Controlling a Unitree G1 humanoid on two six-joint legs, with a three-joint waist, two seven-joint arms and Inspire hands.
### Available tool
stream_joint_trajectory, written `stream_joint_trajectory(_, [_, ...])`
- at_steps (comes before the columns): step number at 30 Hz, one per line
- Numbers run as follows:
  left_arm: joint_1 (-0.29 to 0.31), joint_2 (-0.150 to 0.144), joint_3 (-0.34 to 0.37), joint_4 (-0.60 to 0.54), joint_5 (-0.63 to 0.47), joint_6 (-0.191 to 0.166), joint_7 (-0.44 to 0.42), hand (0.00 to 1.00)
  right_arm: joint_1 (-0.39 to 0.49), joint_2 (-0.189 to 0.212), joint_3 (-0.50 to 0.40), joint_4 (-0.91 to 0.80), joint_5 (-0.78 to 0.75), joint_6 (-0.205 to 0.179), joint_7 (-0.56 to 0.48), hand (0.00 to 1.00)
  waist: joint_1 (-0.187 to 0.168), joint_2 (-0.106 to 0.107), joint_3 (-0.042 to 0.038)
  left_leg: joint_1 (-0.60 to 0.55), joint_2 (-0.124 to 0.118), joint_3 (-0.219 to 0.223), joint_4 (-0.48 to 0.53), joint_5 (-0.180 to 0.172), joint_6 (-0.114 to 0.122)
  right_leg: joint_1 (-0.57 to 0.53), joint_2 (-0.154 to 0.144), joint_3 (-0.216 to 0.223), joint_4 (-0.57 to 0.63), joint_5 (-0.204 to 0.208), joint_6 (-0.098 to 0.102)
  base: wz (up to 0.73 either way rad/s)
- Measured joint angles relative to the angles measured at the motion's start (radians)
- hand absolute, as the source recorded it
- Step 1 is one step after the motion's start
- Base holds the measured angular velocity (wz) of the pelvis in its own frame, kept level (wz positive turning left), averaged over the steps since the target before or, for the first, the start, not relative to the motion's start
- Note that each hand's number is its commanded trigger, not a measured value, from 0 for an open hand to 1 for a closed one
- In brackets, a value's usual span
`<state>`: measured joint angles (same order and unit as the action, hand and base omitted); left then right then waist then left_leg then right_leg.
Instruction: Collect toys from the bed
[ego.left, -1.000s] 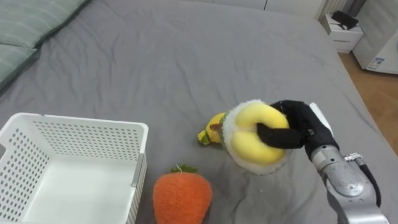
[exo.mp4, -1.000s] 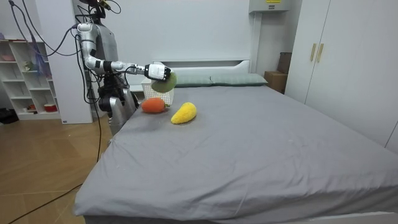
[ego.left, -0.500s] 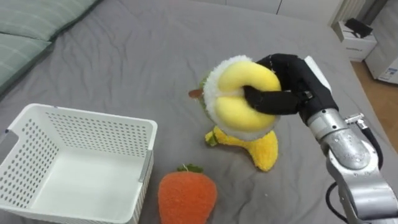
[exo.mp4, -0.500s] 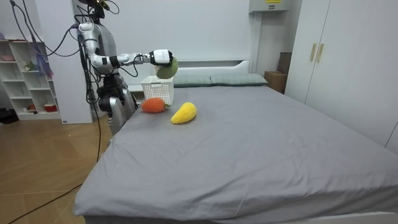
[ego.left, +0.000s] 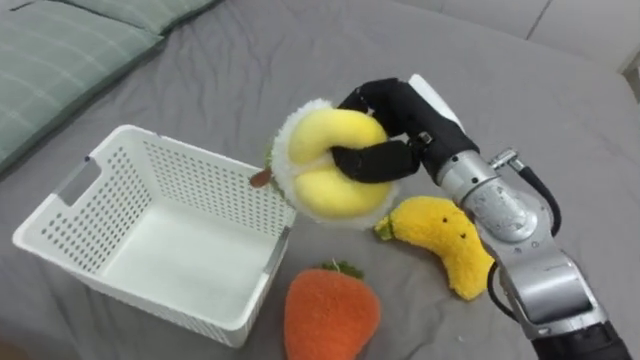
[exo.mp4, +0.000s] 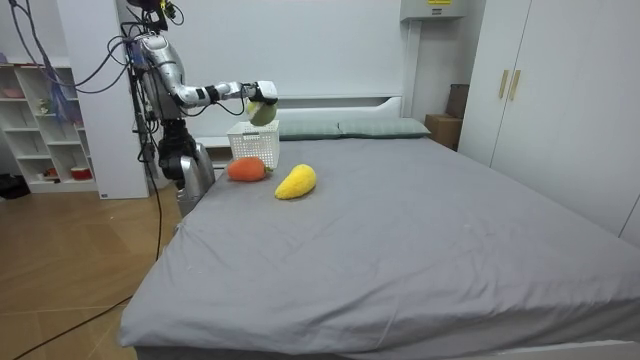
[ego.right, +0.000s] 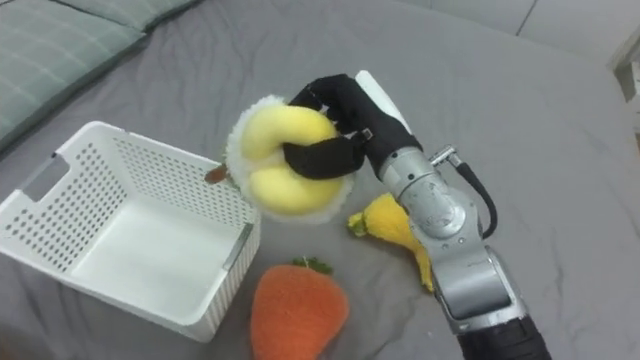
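- Right hand (ego.left: 400, 108): closed round a round yellow-and-white plush toy (ego.left: 318, 190). The fingers are curled over its top and the thumb is pressed across its front. A firm grip is noted.
- The held toy is off the bed (ego.left: 560, 110), at the 3 o'clock rim of the white basket (ego.left: 185, 153). Whether it touches the rim cannot be told.
- Count, plush toys: three. One is in the hand. An orange plush (ego.left: 332, 312) lies on the bed at 6 o'clock from the held toy, just beside the basket's near corner. A yellow banana plush (ego.left: 445, 245) lies at 4 o'clock from it, under the forearm.
- Count, baskets: one, perforated, with nothing seen inside.
- Count, pillows: two green ones (ego.left: 60, 50), at 11 o'clock from the basket.
- Room view: the robot is seen standing at the bed's head-end corner, on the room view's left, with the right arm stretched out above the basket (exo.mp4: 252, 140).
- Against 1.0 s ago: the held toy was low, just beside the banana plush and well apart from the basket. It has since been raised and carried to the basket's rim. The grip is unchanged. The orange and banana plush are recorded in the same places on the bed.
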<state>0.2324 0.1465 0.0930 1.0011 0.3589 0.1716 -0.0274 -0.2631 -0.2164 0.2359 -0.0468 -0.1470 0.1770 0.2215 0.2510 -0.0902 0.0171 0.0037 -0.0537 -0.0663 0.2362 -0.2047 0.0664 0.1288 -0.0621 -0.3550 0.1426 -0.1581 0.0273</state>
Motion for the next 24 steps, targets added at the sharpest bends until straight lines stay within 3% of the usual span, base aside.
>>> stream_joint_trajectory(2, [0.002, 0.001, 0.000, -0.004, 0.007, 0.007, -0.003, 0.00, -0.002, 0.016, 0.015, 0.000, -0.017, 0.008, 0.003, 1.00, 0.009, -0.006, -0.0035, -0.014, -0.010, -0.026, 0.009, 0.005, 0.001, 0.003, -0.004, -0.016, -0.006, -0.003, 0.004, 0.43])
stream_joint_trajectory(7, [0.002, -0.004, 0.001, -0.029, 0.007, 0.027, -0.003, 0.00, -0.030, 0.051, 0.045, 0.033, -0.019, 0.024, 0.010, 0.99, 0.047, -0.004, -0.0007, -0.044, -0.031, -0.094, 0.039, 0.014, 0.000, 0.012, -0.010, -0.072, -0.005, -0.004, 0.007, 0.43])
stream_joint_trajectory(9, [0.002, -0.006, 0.002, -0.041, 0.018, 0.031, -0.003, 0.00, -0.048, 0.057, 0.049, 0.071, -0.016, 0.024, 0.009, 0.88, 0.062, -0.007, 0.0006, -0.050, -0.037, -0.112, 0.039, 0.023, -0.001, 0.012, -0.011, -0.067, -0.003, -0.005, 0.008, 0.32])
stream_joint_trajectory(11, [0.001, -0.011, 0.001, -0.052, 0.029, 0.036, -0.001, 0.00, -0.074, 0.065, 0.051, 0.120, -0.016, 0.032, 0.003, 0.64, 0.071, -0.011, -0.0017, -0.056, -0.045, -0.131, 0.039, 0.030, -0.004, 0.012, -0.013, -0.059, -0.003, -0.008, 0.011, 0.32])
stream_joint_trajectory(12, [0.000, -0.017, 0.001, -0.062, 0.029, 0.044, 0.000, 0.00, -0.088, 0.068, 0.053, 0.150, -0.016, 0.034, -0.007, 0.56, 0.084, -0.012, -0.0025, -0.059, -0.046, -0.133, 0.038, 0.033, -0.006, 0.010, -0.014, -0.058, -0.003, -0.008, 0.011, 0.15])
stream_joint_trajectory(13, [-0.002, -0.020, 0.000, -0.063, 0.029, 0.048, 0.001, 0.00, -0.101, 0.073, 0.059, 0.172, -0.016, 0.042, -0.022, 0.37, 0.095, -0.013, -0.0026, -0.059, -0.048, -0.137, 0.038, 0.038, -0.002, 0.009, -0.015, -0.060, 0.000, -0.008, 0.011, 0.11])
stream_joint_trajectory(14, [-0.002, -0.021, 0.000, -0.063, 0.029, 0.051, 0.002, 0.00, -0.101, 0.076, 0.059, 0.177, -0.017, 0.044, -0.029, 0.00, 0.102, -0.013, -0.0028, -0.060, -0.049, -0.139, 0.038, 0.039, -0.002, 0.009, -0.016, -0.061, 0.001, -0.008, 0.011, 0.08])
stream_joint_trajectory(20, [-0.001, -0.024, 0.000, -0.091, 0.029, 0.076, 0.002, 0.00, -0.114, 0.089, 0.059, 0.180, -0.017, 0.044, -0.081, 0.00, 0.115, -0.009, 0.0005, -0.074, -0.062, -0.161, 0.036, 0.050, 0.002, -0.003, -0.023, -0.059, 0.009, -0.010, 0.015, 0.11])
stream_joint_trajectory(24, [-0.007, -0.021, -0.003, -0.111, 0.028, 0.088, 0.002, 0.00, -0.124, 0.088, 0.077, 0.180, -0.016, 0.044, -0.099, 0.00, 0.117, -0.012, -0.0015, -0.079, -0.064, -0.161, 0.034, 0.052, 0.003, -0.009, -0.026, -0.060, 0.011, -0.010, 0.015, 0.00])
